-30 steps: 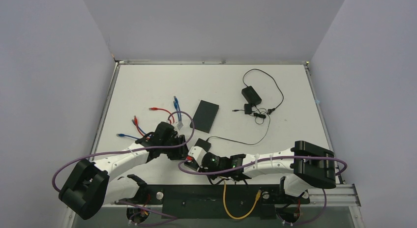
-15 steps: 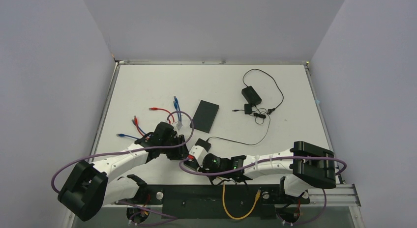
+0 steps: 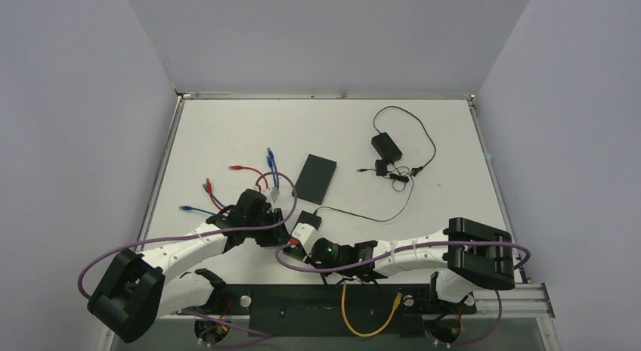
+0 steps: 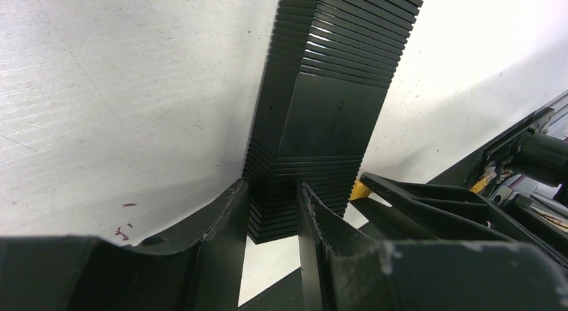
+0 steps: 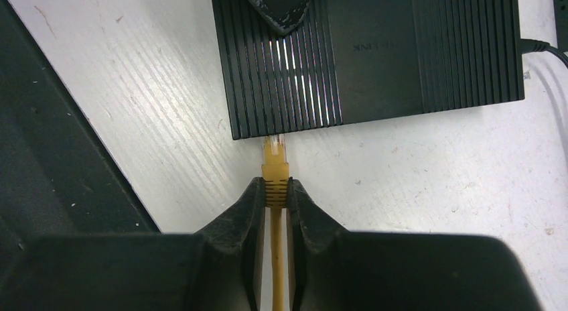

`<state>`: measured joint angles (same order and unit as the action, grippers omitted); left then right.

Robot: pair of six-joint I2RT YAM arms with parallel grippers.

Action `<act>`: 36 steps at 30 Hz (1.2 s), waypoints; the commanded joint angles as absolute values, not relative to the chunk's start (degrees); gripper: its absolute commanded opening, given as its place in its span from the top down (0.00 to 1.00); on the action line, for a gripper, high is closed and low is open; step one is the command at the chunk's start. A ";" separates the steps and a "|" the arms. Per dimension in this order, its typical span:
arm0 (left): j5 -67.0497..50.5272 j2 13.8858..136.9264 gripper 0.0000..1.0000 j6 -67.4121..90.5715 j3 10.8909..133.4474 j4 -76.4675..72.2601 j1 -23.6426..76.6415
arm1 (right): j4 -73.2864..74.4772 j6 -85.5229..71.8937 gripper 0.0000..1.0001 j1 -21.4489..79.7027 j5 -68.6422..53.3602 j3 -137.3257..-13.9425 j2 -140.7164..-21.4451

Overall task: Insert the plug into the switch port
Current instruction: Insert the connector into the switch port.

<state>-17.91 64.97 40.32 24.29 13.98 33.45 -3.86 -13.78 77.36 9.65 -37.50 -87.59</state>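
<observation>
The switch (image 5: 375,56) is a small black ribbed box lying flat on the white table; it also shows in the top view (image 3: 311,218) and the left wrist view (image 4: 321,110). My left gripper (image 4: 273,204) is shut on the switch's near end and holds it. My right gripper (image 5: 275,190) is shut on the yellow plug (image 5: 275,165), whose clear tip touches the switch's near side face. I cannot tell whether the tip is inside a port. The plug's yellow boot peeks out in the left wrist view (image 4: 362,189). In the top view both grippers (image 3: 281,230) (image 3: 299,234) meet at the switch.
A larger flat black box (image 3: 315,178) lies behind the switch. Red and blue patch cables (image 3: 242,181) lie left of it. A black power adapter (image 3: 385,145) with looping cord sits at the back right. A thin black lead (image 3: 363,217) runs from the switch. The yellow cable (image 3: 355,321) hangs over the front rail.
My right gripper has edged left and forward with the plug, up to the switch's face. The left gripper keeps its hold and has barely moved.
</observation>
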 commanded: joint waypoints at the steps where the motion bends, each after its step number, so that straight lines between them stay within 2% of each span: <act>1: -21.56 64.02 0.73 41.95 23.49 13.29 34.95 | -12.98 -11.86 1.00 76.97 14.21 -38.75 -85.58; 27: -20.93 65.90 0.78 45.44 22.94 8.09 41.38 | -19.72 -4.09 1.00 71.33 5.32 -43.97 -86.42; 36: -19.72 64.88 0.78 45.90 23.53 9.37 42.29 | -17.94 -2.87 1.00 69.73 2.32 -44.65 -86.48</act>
